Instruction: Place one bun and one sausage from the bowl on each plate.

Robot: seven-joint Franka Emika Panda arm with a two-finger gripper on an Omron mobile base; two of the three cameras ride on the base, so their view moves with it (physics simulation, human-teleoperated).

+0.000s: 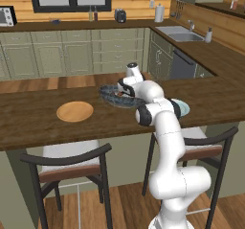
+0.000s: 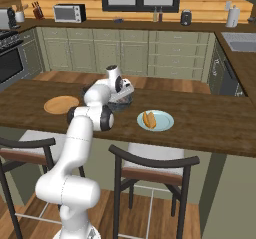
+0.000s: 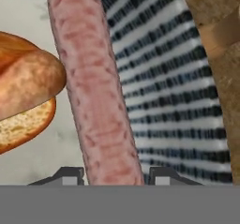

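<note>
My gripper (image 3: 113, 174) sits low in the bowl (image 1: 109, 96), fingers spread either side of a sausage (image 3: 93, 87), not yet clamped; a bun (image 3: 26, 89) lies beside it. The blue-green plate (image 2: 164, 124) holds one bun; the wooden plate (image 1: 74, 111) is bare. Most remains.

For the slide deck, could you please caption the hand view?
Claw straddling a pink sausage beside a split bun in the speckle-rimmed bowl.
</note>
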